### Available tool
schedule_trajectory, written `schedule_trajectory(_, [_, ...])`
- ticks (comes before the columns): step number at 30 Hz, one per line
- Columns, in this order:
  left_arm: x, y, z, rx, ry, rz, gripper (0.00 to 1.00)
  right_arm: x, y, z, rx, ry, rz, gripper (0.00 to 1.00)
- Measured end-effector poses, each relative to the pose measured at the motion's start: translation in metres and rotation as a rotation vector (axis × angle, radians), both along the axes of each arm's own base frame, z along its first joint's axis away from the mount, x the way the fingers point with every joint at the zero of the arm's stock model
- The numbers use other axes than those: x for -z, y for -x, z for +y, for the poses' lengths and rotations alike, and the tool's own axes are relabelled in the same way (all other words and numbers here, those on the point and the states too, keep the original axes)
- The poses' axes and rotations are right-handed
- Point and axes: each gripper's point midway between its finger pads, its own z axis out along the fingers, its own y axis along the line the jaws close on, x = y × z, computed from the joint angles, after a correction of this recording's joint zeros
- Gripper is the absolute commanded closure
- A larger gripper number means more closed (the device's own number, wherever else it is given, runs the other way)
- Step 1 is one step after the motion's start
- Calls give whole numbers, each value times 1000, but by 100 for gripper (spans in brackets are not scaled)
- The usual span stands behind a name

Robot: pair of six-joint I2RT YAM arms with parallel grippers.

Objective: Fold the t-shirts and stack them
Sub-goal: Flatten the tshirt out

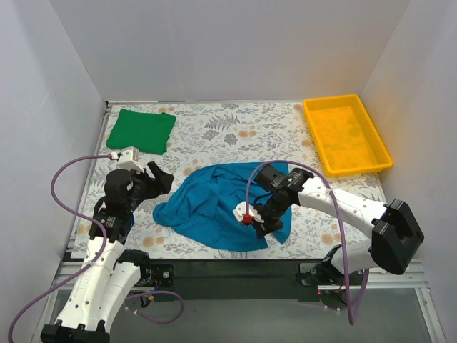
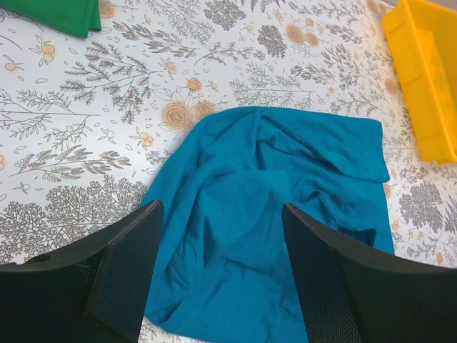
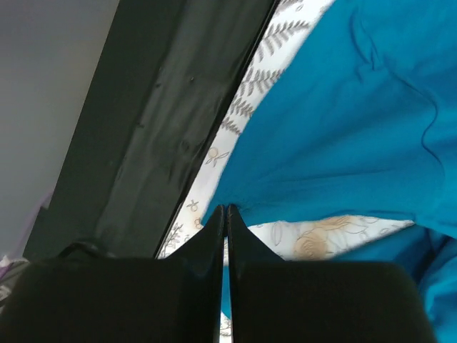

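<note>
A teal-blue t-shirt lies crumpled in the middle of the table, near the front edge. In the left wrist view the same teal-blue t-shirt spreads out between and beyond the black fingers. My left gripper hovers open at the shirt's left side, nothing between its jaws. My right gripper is shut on the shirt's near right hem; in the right wrist view the gripper pinches the cloth and lifts that edge off the table. A bright green t-shirt lies folded at the back left.
A yellow plastic tray stands at the back right. The floral tablecloth covers the table. The dark front edge of the table runs close beside the right gripper. White walls close in the left, back and right sides.
</note>
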Motion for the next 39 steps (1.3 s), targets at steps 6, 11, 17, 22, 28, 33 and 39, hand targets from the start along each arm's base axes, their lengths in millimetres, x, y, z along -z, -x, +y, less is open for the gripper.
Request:
schedule_trajectory(6, [0,0,0,1,0,2,34,5,4,-15,-5,46,-35,70])
schedule_trajectory(11, [1,0,-1,5,1,5,34,-1,-15,-24,74,59,-116,56])
schedule_trajectory(17, [1,0,-3,14,5,4,34,-5,-84,-55,398,55,-147,49])
schedule_trajectory(22, [1,0,-4,22,9,3,34,-7,-114,-72,565,34,-122,48])
schedule_trajectory(28, [1,1,-5,28,11,3,34,0,-145,-90,744,17,-29,48])
schedule_trajectory(33, [1,1,-6,34,13,3,34,-5,-181,-108,891,-23,4,48])
schedule_trajectory(39, [1,2,-7,41,16,4,33,-10,-206,-113,969,-54,-5,48])
